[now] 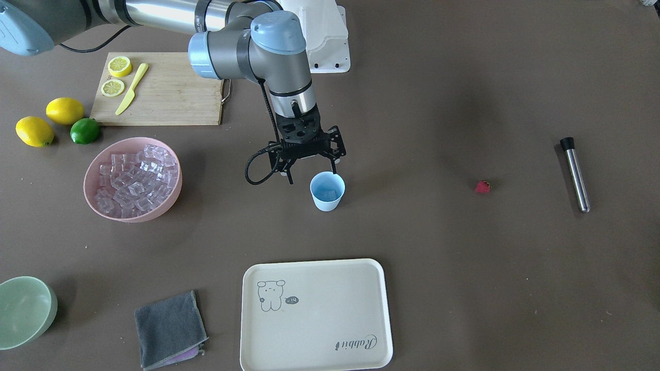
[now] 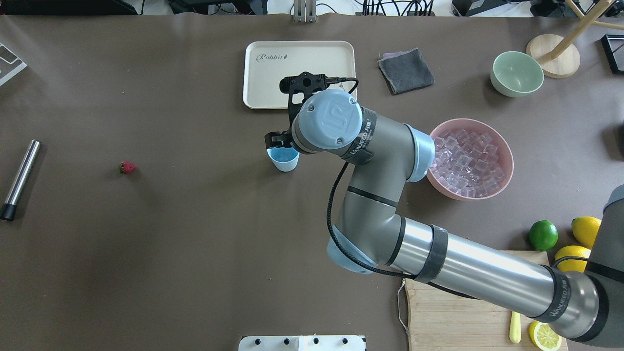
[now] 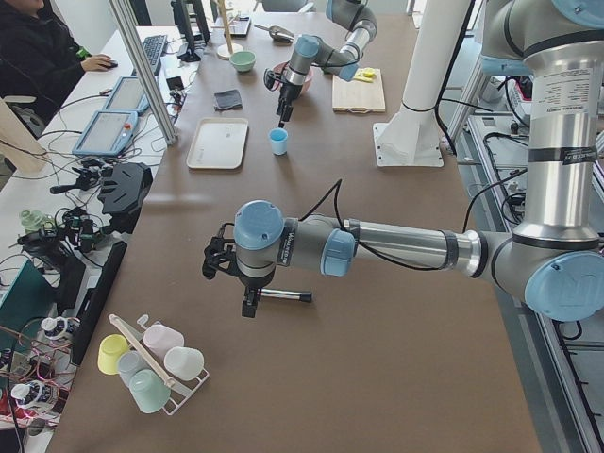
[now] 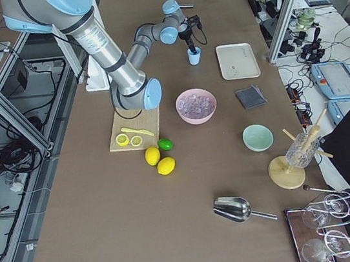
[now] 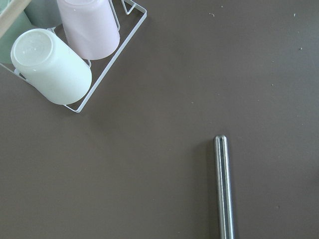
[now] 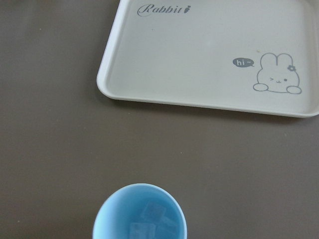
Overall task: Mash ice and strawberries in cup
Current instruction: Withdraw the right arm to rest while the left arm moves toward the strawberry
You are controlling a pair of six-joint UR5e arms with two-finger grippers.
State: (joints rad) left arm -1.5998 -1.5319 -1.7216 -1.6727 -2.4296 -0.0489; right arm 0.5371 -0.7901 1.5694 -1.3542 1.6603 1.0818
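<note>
The right gripper (image 1: 311, 169) is held pointing down at mid-frame, jaws parted. The left gripper (image 3: 245, 304) is likewise pointed down, left of centre; its jaws cannot be judged.

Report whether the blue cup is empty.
Not empty: the cup holds a few ice cubes at its bottom; the strawberry lies apart on the table.

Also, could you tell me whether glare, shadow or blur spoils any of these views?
Right wrist view: evenly lit, the cup cropped by the bottom edge, yet the ice inside reads clearly. Front-facing view: only soft shadows beside the pink bowl. Left wrist view: sharp, a bright streak along the steel muddler. Overhead view: glare on the right arm's silver tube.
</note>
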